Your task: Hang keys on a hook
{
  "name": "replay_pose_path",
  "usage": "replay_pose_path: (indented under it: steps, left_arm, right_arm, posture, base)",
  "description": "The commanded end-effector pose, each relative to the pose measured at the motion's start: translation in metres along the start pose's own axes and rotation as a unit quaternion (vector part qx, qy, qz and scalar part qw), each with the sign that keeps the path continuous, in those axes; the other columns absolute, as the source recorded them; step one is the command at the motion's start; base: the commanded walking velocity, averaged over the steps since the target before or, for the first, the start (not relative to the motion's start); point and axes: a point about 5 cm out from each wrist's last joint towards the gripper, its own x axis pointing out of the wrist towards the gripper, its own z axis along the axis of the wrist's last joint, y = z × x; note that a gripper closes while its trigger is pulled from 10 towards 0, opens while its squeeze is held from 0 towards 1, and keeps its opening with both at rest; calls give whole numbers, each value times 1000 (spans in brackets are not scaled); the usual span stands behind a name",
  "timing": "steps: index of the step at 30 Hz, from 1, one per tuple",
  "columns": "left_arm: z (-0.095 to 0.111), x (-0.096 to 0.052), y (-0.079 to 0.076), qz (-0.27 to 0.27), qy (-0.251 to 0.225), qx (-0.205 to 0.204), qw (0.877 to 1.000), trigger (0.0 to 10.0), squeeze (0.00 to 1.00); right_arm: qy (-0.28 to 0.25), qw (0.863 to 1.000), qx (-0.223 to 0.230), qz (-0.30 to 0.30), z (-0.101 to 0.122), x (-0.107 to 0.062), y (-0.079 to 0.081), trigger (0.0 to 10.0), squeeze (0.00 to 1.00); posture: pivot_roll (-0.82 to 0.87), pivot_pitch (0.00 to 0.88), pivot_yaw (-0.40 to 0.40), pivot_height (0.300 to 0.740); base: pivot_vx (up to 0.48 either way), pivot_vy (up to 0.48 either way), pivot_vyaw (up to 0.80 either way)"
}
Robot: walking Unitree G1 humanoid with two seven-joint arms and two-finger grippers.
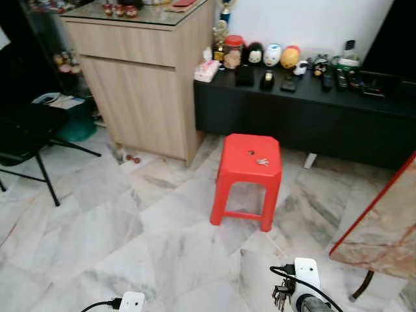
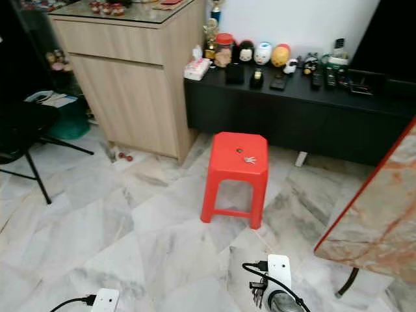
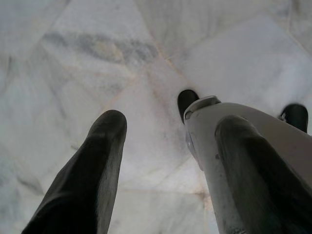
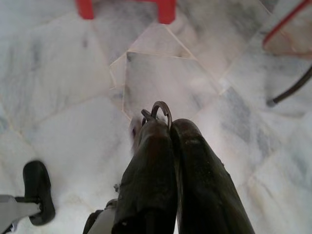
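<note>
1 bunch of keys (image 1: pixel 281 296) hangs from the right hand (image 4: pixel 163 122), its fingers pinched together on the key ring (image 4: pixel 161 110) over the marble floor (image 1: pixel 130 234). Left hand (image 3: pixel 165 146) idle, fingers apart, empty. Pickup looks done; no hook visible, so hanging remains.

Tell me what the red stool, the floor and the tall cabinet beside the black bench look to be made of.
Red stool: probably moulded plastic, one uniform glossy colour with rounded edges. Pale grey-veined floor: looks like polished marble or marble-look tile, with veining and diagonal joints. Tall light-brown cabinet: wood or wood-grain laminate, matte, apparently with a glass top.
</note>
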Motion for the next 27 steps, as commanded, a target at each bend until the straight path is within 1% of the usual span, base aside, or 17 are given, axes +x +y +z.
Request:
replay_pose_path:
  steps: [1,3,6,10,12,17,23,27]
  left_arm:
    - [-7,-1,-3,-6,16,11,1000,10000,0]
    - [-7,-1,-3,-6,17,11,1000,10000,0]
    - [-19,-4,-2,-7,25,13,1000,10000,0]
    - [-25,-6,-1,-7,29,14,999,10000,0]
    - [-28,-7,-1,-7,31,15,999,10000,0]
    - [-28,-7,-2,-8,31,17,999,10000,0]
    - [-19,-4,-4,-10,28,19,999,10000,0]
    - [-18,-4,-2,-9,26,20,999,10000,0]
  right_arm:
    - [4,1000,-2,-7,-2,0,-3,10000,0]
    - [3,1000,-2,-7,-1,0,-3,10000,0]
    - [1,1000,-2,-7,-2,0,-3,10000,0]
    - [1,1000,-3,-6,-2,0,-3,10000,0]
    - [9,1000,-2,-8,-17,-4,-8,10000,0]
    - [11,1000,-3,-8,-22,-5,-9,10000,0]
    - [13,1000,-2,-10,-25,-6,-12,10000,0]
    - [13,1000,-2,-11,-25,-6,-12,10000,0]
  posture:
    - [-80,28,-34,740]
    - [-80,28,-34,740]
    - [-82,18,-31,740]
    - [-81,13,-30,740]
    - [-81,11,-30,740]
    - [-84,5,-28,740]
    - [-82,0,-27,740]
    - [-83,0,-26,740]
  base:
    - [0,-345,-800]
    - [0,-356,-788]
    - [0,-375,0]
    - [0,-381,0]
    - [0,-388,0]
    - [0,-397,0]
    - [0,-480,0]
    - [0,-480,0]
